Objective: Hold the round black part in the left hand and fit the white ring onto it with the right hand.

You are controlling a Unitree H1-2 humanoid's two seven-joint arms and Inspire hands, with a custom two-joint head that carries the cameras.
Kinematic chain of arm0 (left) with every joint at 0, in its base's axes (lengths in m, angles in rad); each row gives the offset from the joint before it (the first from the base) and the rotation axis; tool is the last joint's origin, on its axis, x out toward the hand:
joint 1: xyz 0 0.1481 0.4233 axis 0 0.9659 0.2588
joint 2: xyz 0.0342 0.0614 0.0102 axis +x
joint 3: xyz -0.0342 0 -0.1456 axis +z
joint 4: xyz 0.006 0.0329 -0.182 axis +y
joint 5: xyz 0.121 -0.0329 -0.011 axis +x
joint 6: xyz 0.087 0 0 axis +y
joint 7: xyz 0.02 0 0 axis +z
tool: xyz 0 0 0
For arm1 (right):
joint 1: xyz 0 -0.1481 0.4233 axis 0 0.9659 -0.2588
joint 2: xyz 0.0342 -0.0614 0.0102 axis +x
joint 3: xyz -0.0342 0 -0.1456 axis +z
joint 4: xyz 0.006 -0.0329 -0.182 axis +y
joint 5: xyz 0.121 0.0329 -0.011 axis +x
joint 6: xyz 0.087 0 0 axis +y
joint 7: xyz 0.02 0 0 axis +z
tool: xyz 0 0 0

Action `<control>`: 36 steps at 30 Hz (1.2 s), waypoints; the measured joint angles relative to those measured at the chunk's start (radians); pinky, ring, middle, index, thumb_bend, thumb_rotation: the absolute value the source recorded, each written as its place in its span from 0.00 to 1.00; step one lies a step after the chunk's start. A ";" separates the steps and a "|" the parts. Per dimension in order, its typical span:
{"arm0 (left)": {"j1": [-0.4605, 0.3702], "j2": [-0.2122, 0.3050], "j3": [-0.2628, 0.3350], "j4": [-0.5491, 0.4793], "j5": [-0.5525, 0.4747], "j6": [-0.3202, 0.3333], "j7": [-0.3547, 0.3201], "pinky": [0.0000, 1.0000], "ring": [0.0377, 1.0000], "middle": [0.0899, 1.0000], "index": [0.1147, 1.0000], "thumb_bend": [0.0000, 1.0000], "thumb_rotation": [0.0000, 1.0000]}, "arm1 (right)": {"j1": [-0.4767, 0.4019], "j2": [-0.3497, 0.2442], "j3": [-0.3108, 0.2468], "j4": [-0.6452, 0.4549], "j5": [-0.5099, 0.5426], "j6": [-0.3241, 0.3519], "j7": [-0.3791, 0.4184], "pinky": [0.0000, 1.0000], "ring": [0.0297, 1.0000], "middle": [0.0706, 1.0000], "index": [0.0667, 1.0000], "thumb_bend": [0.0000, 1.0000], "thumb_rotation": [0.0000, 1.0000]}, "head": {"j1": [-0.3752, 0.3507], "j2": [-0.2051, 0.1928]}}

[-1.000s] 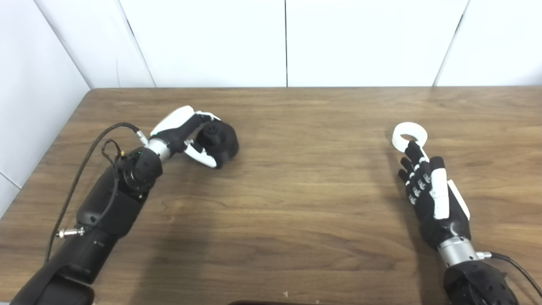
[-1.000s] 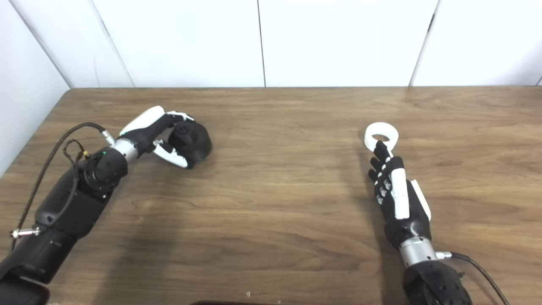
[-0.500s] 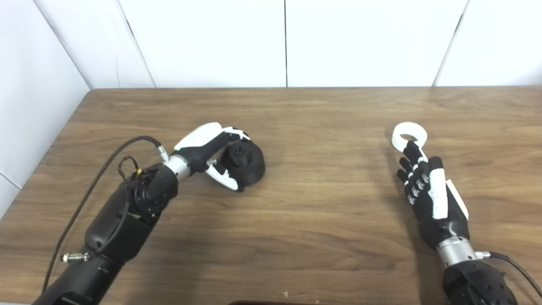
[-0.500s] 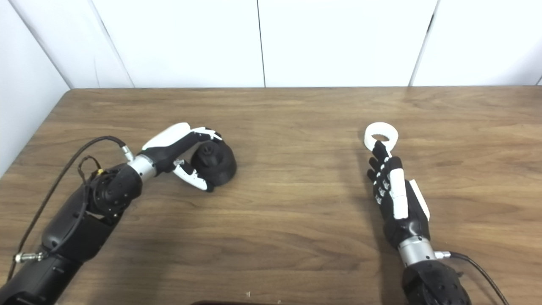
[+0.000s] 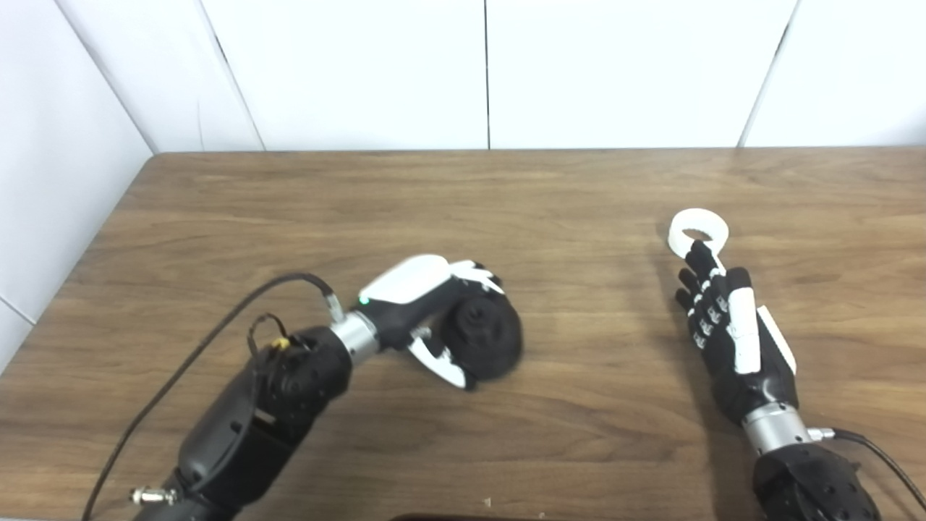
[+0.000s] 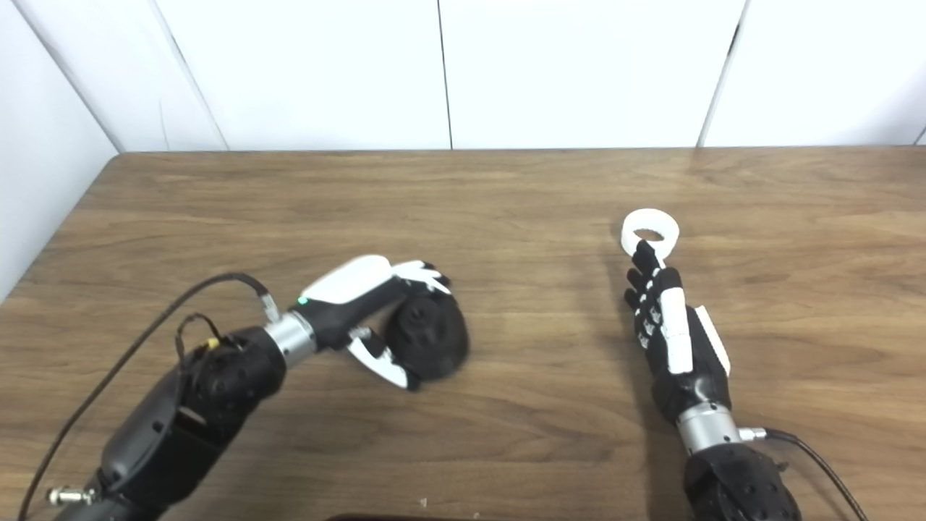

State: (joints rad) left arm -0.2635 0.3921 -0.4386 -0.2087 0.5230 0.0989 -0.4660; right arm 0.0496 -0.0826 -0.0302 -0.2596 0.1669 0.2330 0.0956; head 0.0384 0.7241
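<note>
Two robot hands are over a brown wooden bench [image 5: 564, 181]. The left robot hand [image 5: 427, 307] comes in from the bottom left side. It is wrapped around the round black part [image 5: 483, 339]. Its fingers [image 5: 474, 273] curl over the top of the part, and its white thumb [image 5: 443, 365] presses on the near side. So this hand is closed on the part and holds it. The part sits near the middle of the bench, a bit to the left. It looks a little blurry. I cannot tell if the part is lifted up or touching the bench.

The right robot hand [image 5: 731, 336] comes in from the bottom right side. It is stretched out almost flat, with its fingers [image 5: 705, 275] straight and side by side, pointing to the far end of the bench. It holds nothing. Its longest fingertip reaches the near edge of the white ring [image 5: 699, 230]. It looks like it is touching the ring, but I cannot be sure.

The white ring lies flat on the bench on the right side, with its hole facing up. It is well apart from the black part.

A black cable [image 5: 217, 340] loops beside the left arm, and another cable [image 5: 875, 452] runs from the right wrist. White wall panels [image 5: 362, 72] stand behind the bench.
</note>
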 measured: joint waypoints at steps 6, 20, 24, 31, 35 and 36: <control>0.022 -0.020 -0.034 -0.045 0.022 -0.003 -0.023 0.92 0.97 0.89 0.43 0.52 0.08 | 0.000 0.001 0.004 -0.006 0.000 0.001 -0.003 1.00 1.00 1.00 0.99 0.65 1.00 | -0.008 0.003; 0.070 -0.075 -0.085 -0.084 0.049 -0.042 -0.025 0.99 0.98 0.90 0.43 0.52 0.08 | 0.000 0.002 0.012 -0.017 -0.001 0.020 -0.014 1.00 1.00 1.00 0.99 0.66 1.00 | -0.018 0.012; 0.070 -0.075 -0.082 -0.081 0.049 -0.053 -0.025 0.98 0.98 0.90 0.43 0.52 0.08 | 0.000 0.001 0.011 -0.018 -0.001 0.021 -0.014 1.00 1.00 1.00 0.99 0.66 1.00 | -0.017 0.014; 0.072 -0.075 -0.074 -0.078 0.049 -0.067 -0.025 0.96 0.98 0.90 0.43 0.52 0.08 | 0.000 -0.001 0.011 -0.018 -0.001 0.022 -0.014 1.00 1.00 1.00 0.99 0.67 1.00 | -0.015 0.017; 0.073 -0.075 -0.071 -0.078 0.049 -0.067 -0.027 0.96 0.98 0.90 0.43 0.52 0.08 | -0.001 -0.001 0.011 -0.018 -0.001 0.023 -0.013 1.00 1.00 1.00 0.99 0.68 1.00 | -0.014 0.018; 0.073 -0.075 -0.070 -0.078 0.049 -0.068 -0.028 0.97 0.98 0.90 0.43 0.52 0.08 | -0.001 -0.002 0.011 -0.018 -0.001 0.023 -0.013 1.00 1.00 1.00 0.99 0.67 1.00 | -0.012 0.018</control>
State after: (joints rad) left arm -0.1902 0.3169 -0.5089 -0.2863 0.5721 0.0313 -0.4943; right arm 0.0490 -0.0844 -0.0193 -0.2777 0.1664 0.2558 0.0826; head 0.0261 0.7424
